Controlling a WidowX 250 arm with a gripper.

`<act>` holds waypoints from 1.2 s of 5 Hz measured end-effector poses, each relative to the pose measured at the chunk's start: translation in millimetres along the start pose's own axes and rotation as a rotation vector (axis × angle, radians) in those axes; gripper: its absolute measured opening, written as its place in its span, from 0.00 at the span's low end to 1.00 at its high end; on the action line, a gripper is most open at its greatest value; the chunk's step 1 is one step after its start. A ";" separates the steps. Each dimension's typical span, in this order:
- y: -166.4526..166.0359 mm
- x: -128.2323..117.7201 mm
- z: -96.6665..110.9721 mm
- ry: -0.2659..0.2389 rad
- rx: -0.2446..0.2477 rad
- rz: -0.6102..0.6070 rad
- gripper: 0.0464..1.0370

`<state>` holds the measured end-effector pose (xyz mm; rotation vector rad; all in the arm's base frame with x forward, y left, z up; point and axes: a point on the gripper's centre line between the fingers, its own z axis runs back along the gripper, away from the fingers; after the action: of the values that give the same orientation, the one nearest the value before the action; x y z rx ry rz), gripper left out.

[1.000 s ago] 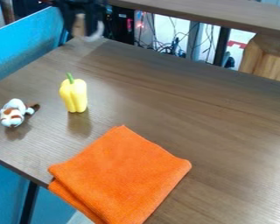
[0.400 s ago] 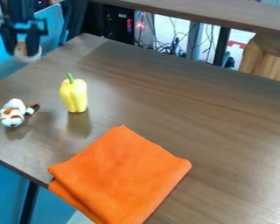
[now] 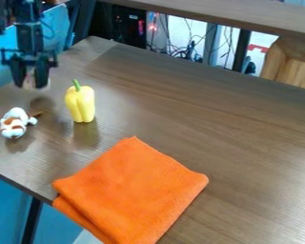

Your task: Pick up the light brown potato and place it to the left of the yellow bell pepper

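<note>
The black gripper (image 3: 29, 85) hangs over the table's left part, above and behind a small white-and-brown toy animal (image 3: 15, 123). Its fingers are closed around a small tan-and-white object (image 3: 33, 81), mostly hidden between them. The toy animal lies on the tabletop below it. To the gripper's right and a little nearer the camera, a yellow bell pepper (image 3: 81, 104) with a green stem stands upright. A folded orange cloth (image 3: 133, 188) lies flat at the table's near edge, apart from the pepper and the toy.
The brown wooden table (image 3: 244, 143) spans most of the view, its left edge running beside blue panels (image 3: 5, 209). Behind it are a raised wooden ledge (image 3: 212, 14), tangled cables (image 3: 180, 47) and a light wooden piece (image 3: 289, 62) at the upper right.
The gripper moved left from the top of the view, then down and slightly right toward the toy animal, carrying the tan-and-white object. The pepper, toy and cloth stayed put.
</note>
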<state>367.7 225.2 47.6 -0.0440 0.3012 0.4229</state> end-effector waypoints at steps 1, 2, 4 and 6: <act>0.3 3.9 -11.7 0.017 0.001 -0.008 0.56; -0.7 3.3 -11.4 0.020 -0.005 0.014 0.63; -0.6 -25.2 45.7 -0.124 0.006 0.115 0.98; -24.0 -67.3 92.4 -0.208 0.103 0.041 0.97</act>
<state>344.8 186.2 155.3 0.1063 0.1190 0.4481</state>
